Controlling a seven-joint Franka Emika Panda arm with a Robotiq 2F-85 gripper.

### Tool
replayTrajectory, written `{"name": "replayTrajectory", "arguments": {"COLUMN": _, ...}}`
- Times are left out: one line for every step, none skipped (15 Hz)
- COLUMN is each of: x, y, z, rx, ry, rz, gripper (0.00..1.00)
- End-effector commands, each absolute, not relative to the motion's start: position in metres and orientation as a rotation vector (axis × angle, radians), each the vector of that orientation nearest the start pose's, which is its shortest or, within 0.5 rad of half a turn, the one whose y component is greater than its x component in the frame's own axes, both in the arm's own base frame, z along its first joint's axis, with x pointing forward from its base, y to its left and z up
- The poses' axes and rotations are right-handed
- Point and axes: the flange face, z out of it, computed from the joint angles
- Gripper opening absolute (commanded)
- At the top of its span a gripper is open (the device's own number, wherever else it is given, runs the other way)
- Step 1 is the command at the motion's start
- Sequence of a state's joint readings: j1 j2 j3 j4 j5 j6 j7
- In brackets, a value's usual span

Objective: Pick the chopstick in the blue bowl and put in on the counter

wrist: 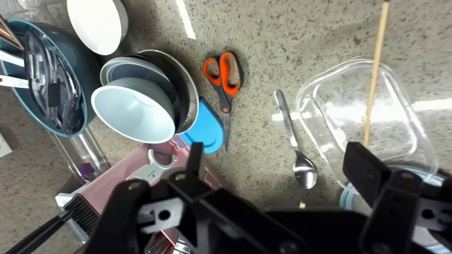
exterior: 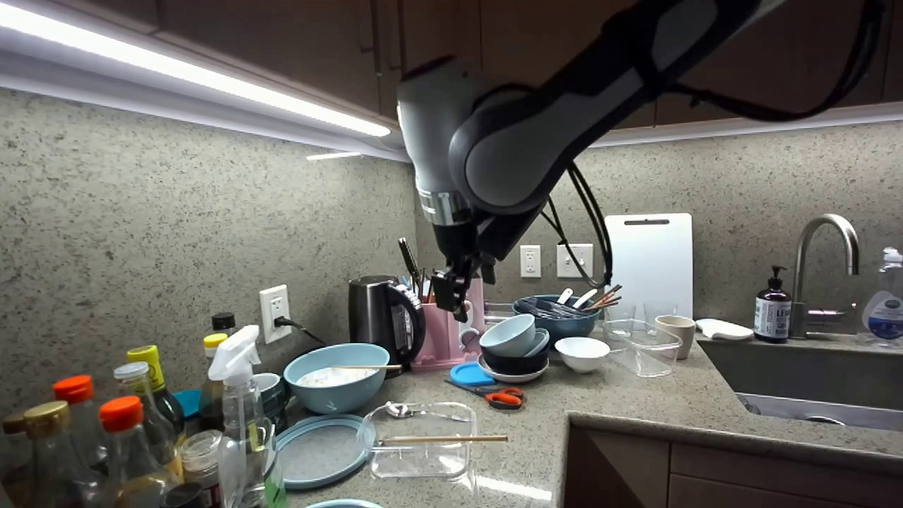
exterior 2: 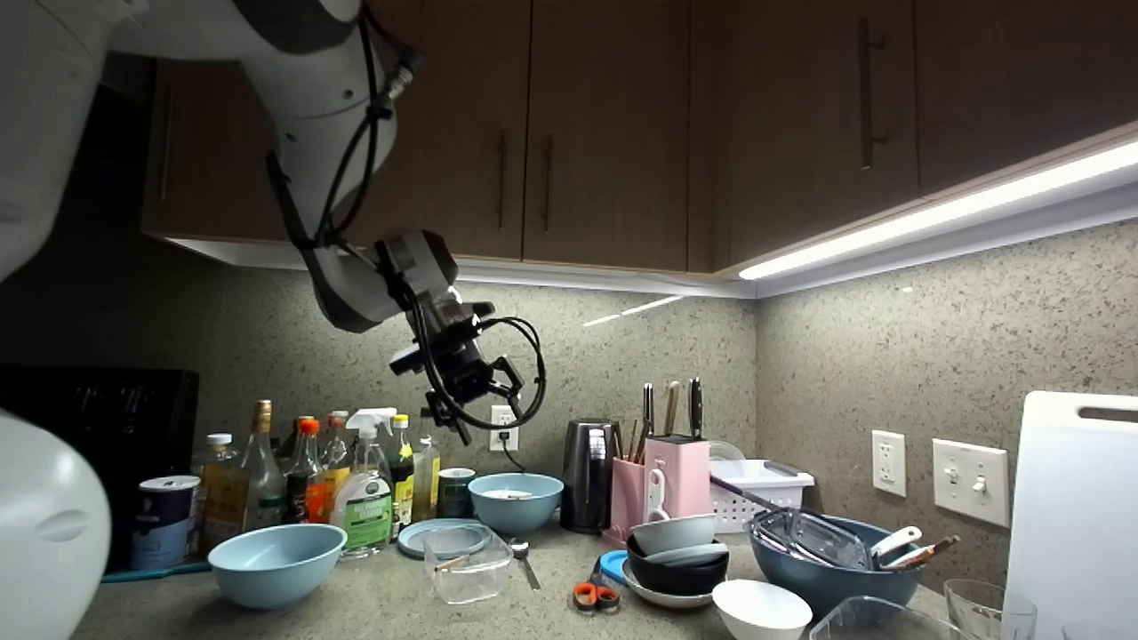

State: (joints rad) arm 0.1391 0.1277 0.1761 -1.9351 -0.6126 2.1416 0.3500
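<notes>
The pale blue bowl (exterior: 331, 402) stands on the counter (exterior: 628, 402) beside the kettle; it also shows in an exterior view (exterior 2: 516, 508). A wooden chopstick (exterior: 363, 367) lies across its right rim over whitish contents. In the wrist view only a small chopstick tip (wrist: 302, 205) shows above the gripper's dark body; the bowl is hidden there. My gripper (exterior: 453, 298) is open and empty, high above the counter, right of the bowl and in front of the pink knife block. Its fingers stand wide apart in the wrist view (wrist: 279, 155).
Another chopstick (exterior: 451, 439) rests across a clear container (exterior: 423, 462). A spoon (wrist: 304, 171), scissors (wrist: 224, 77), stacked bowls (wrist: 134, 109) and a pink knife block (exterior 2: 680, 471) stand or lie nearby. Bottles (exterior: 123, 451), a kettle (exterior: 374, 317) and a second blue bowl (exterior 2: 278, 569) are also there.
</notes>
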Motion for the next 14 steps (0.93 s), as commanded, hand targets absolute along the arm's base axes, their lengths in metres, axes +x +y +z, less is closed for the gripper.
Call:
{"name": "replayTrajectory", "arguments": {"x": 0.587, "y": 0.158, "z": 0.426, "rx": -3.555, "ry": -0.468, "rz": -0.452, "gripper": 1.0}}
{"name": "replayTrajectory", "arguments": {"x": 0.593, "y": 0.157, "z": 0.418, "rx": -3.563, "ry": -0.457, "rz": -0.441, "gripper": 1.0}}
{"name": "replayTrajectory", "arguments": {"x": 0.595, "y": 0.157, "z": 0.414, "rx": -3.564, "ry": -0.458, "rz": -0.431, "gripper": 1.0}}
{"name": "replayTrajectory", "arguments": {"x": 0.595, "y": 0.157, "z": 0.415, "rx": -3.564, "ry": -0.459, "rz": -0.432, "gripper": 1.0}}
{"name": "replayTrajectory", "arguments": {"x": 0.594, "y": 0.158, "z": 0.417, "rx": -3.563, "ry": -0.459, "rz": -0.44, "gripper": 1.0}}
{"name": "replayTrajectory", "arguments": {"x": 0.593, "y": 0.159, "z": 0.42, "rx": -3.561, "ry": -0.462, "rz": -0.448, "gripper": 1.0}}
{"name": "replayTrajectory", "arguments": {"x": 0.595, "y": 0.161, "z": 0.413, "rx": -3.528, "ry": -0.573, "rz": -0.402, "gripper": 1.0}}
{"name": "replayTrajectory", "arguments": {"x": 0.602, "y": 0.162, "z": 0.405, "rx": -3.512, "ry": -0.641, "rz": -0.33, "gripper": 1.0}}
{"name": "replayTrajectory", "arguments": {"x": 0.608, "y": 0.163, "z": 0.396, "rx": -3.476, "ry": -0.723, "rz": -0.246, "gripper": 1.0}}
{"name": "replayTrajectory", "arguments": {"x": 0.613, "y": 0.164, "z": 0.388, "rx": -3.442, "ry": -0.792, "rz": -0.215, "gripper": 1.0}}
{"name": "replayTrajectory", "arguments": {"x": 0.621, "y": 0.166, "z": 0.38, "rx": -3.405, "ry": -0.871, "rz": -0.172, "gripper": 1.0}}
{"name": "replayTrajectory", "arguments": {"x": 0.628, "y": 0.167, "z": 0.373, "rx": -3.37, "ry": -0.95, "rz": -0.134, "gripper": 1.0}}
{"name": "replayTrajectory", "arguments": {"x": 0.636, "y": 0.168, "z": 0.365, "rx": -3.342, "ry": -1.031, "rz": -0.081, "gripper": 1.0}}
{"name": "replayTrajectory", "arguments": {"x": 0.642, "y": 0.169, "z": 0.358, "rx": -3.316, "ry": -1.109, "rz": -0.031, "gripper": 1.0}}
